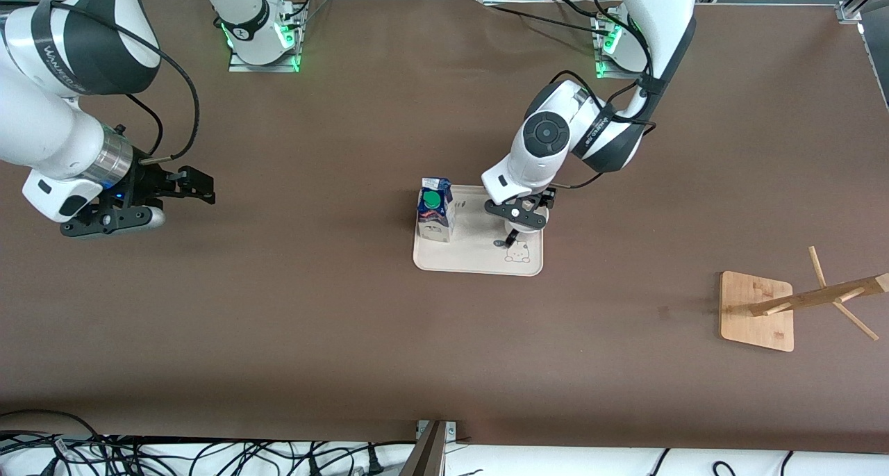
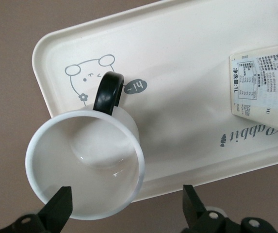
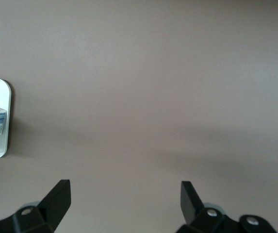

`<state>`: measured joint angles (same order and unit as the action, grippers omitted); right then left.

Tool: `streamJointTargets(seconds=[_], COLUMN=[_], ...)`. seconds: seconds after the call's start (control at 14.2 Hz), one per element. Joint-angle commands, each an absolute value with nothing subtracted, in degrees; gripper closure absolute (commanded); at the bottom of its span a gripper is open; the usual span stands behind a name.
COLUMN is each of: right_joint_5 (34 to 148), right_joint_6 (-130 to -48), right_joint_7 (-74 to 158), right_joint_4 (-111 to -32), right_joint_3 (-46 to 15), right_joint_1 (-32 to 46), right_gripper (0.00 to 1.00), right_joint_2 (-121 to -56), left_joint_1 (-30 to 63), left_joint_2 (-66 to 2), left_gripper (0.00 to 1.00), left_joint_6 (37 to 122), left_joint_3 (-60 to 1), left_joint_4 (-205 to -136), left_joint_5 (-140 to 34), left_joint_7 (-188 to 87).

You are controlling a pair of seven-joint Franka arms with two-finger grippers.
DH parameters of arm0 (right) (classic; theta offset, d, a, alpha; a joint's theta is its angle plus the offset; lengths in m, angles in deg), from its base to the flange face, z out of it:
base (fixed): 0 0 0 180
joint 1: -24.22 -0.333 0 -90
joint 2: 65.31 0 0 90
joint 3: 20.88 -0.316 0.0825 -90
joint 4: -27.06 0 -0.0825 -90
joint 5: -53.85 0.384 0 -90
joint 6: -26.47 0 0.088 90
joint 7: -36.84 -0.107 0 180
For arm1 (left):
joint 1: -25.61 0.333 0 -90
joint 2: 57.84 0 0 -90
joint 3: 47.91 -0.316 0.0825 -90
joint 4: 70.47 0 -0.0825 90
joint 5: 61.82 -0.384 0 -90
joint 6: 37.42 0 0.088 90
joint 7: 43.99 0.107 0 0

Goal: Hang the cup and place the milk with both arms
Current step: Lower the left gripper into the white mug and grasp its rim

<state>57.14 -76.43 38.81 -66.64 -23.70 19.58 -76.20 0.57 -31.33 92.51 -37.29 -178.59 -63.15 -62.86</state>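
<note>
Hovering with fingers spread wide over the cup (image 2: pixel 84 167) on the tray (image 1: pixel 479 259) beside the milk (image 1: pixel 435 210), the left tool (image 2: pixel 125 204) risks straddling the rim off-centre and tipping the cup, while the right tool (image 1: pixel 182 185) waits wide open over bare counter (image 1: pixel 312 337).

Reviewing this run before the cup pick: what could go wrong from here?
1. The left pincer is open over the cup, one finger seemingly inside the rim. Closing on the thin wall off-centre could tip it on the tray.
2. The handle points away from the pincer, so hanging it on the rack may need reorienting.
3. The milk shares the tray, so a nudged tray could topple it. The right pincer waits open over bare table.
</note>
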Motion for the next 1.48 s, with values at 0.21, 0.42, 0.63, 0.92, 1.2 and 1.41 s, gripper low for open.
streamJointTargets(seconds=[0.21, 0.42, 0.63, 0.92, 1.2, 1.41], right_joint_5=[56.75, 56.75, 56.75, 56.75, 56.75, 56.75], right_joint_6=[-75.58, -75.58, -75.58, -75.58, -75.58, -75.58], right_joint_7=[38.6, 38.6, 38.6, 38.68, 38.6, 38.6], right_joint_4=[-65.75, -65.84, -65.75, -65.84, -65.84, -65.84], right_joint_3=[-23.78, -23.78, -23.78, -23.78, -23.78, -23.78], right_joint_1=[19.39, 19.39, 19.39, 19.3, 19.3, 19.04], right_gripper=[0.0, 0.0, 0.0, 0.05, 0.06, 0.12], right_joint_2=[-76.83, -76.83, -76.83, -76.91, -76.91, -77.27], left_joint_1=[-0.92, -1.02, -1.02, -1.02, -0.93, -0.93], left_joint_2=[-29.55, -28.4, -27.26, -27.17, -27.16, -27.34], left_gripper=[0.0, 0.0, 0.0, 1.0, 1.0, 1.0], left_joint_6=[96.61, 96.97, 99.42, 99.08, 98.55, 98.37], left_joint_3=[-37.28, -37.28, -37.28, -37.1, -37.1, -37.02], left_joint_4=[-179.54, -179.45, -179.19, -178.49, -178.48, -178.48], left_joint_5=[-66.03, -66.75, -66.83, -68.24, -68.15, -68.07], left_joint_7=[-63.94, -64.03, -64.03, -64.64, -65.34, -68.75])
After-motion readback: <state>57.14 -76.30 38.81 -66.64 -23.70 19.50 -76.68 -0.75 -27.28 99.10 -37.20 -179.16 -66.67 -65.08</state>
